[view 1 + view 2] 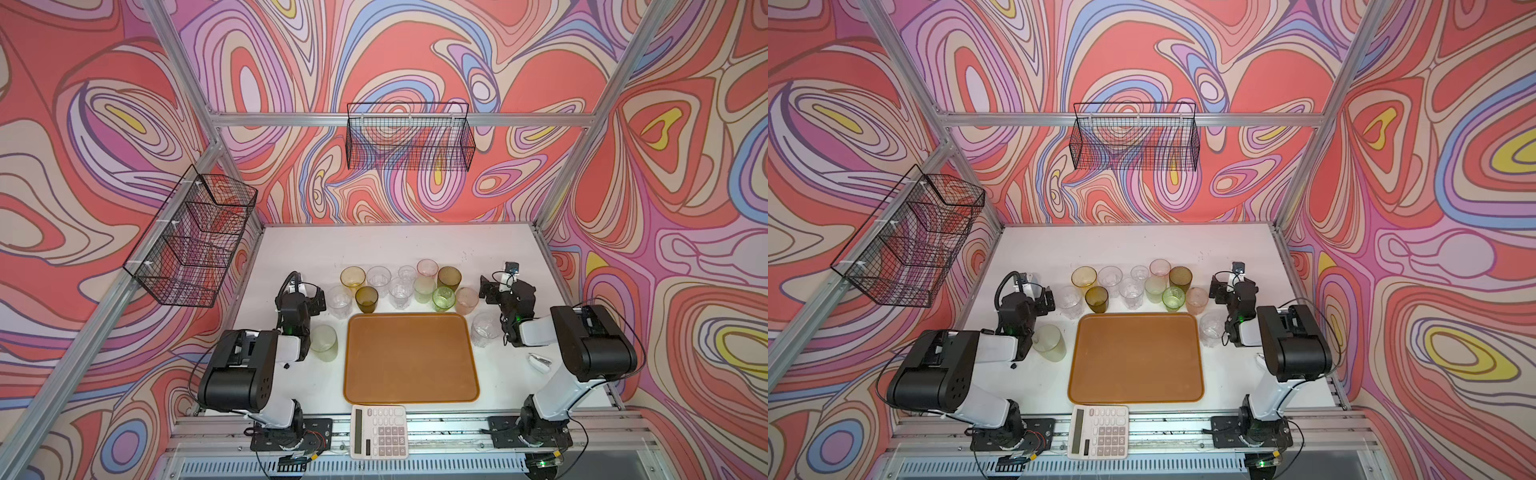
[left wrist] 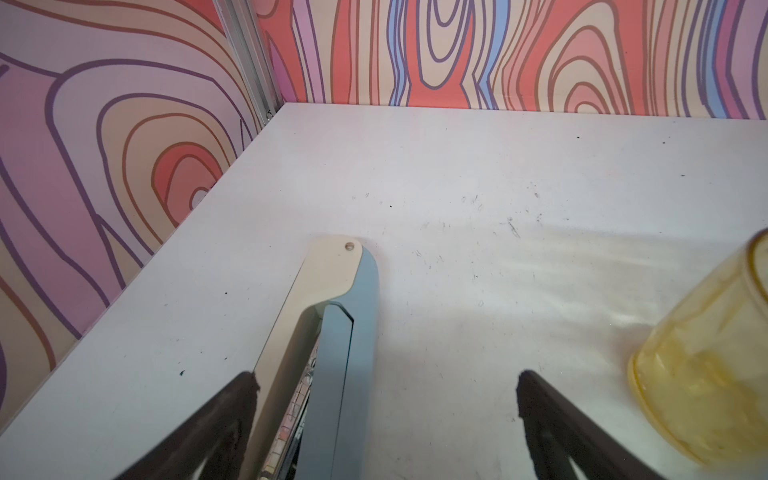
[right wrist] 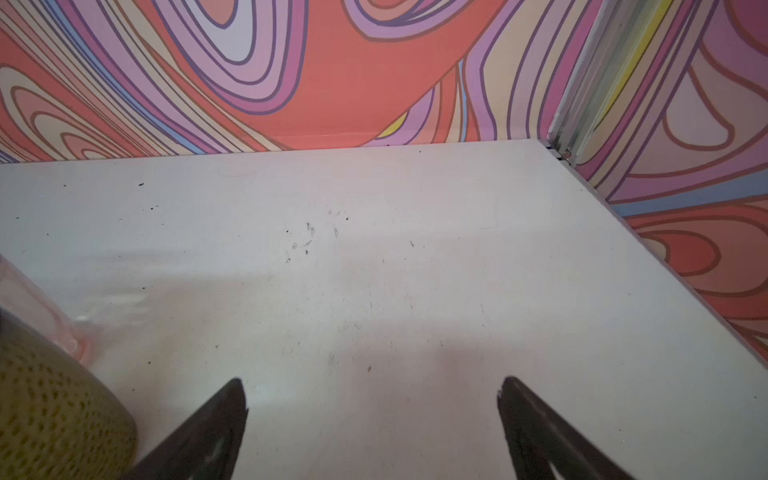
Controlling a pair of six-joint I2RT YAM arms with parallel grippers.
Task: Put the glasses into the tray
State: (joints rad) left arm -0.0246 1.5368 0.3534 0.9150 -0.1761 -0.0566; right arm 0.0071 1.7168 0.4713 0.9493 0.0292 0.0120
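Orange tray (image 1: pixel 411 361) lies empty by the front edge of the desk (image 1: pixel 374 245), glasses (image 1: pixel 366 298) behind and beside it. Your left pincer (image 2: pixel 386 376) and right pincer (image 3: pixel 372 382) are wide, empty. Grip one glass gently, upright.

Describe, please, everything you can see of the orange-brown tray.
The tray is a large flat orange-brown rectangle with rounded corners and a low raised rim, seemingly plastic. It lies level on the white table, empty. The glasses stand beyond its far edge and at both sides; a white calculator lies against or just short of its near edge.
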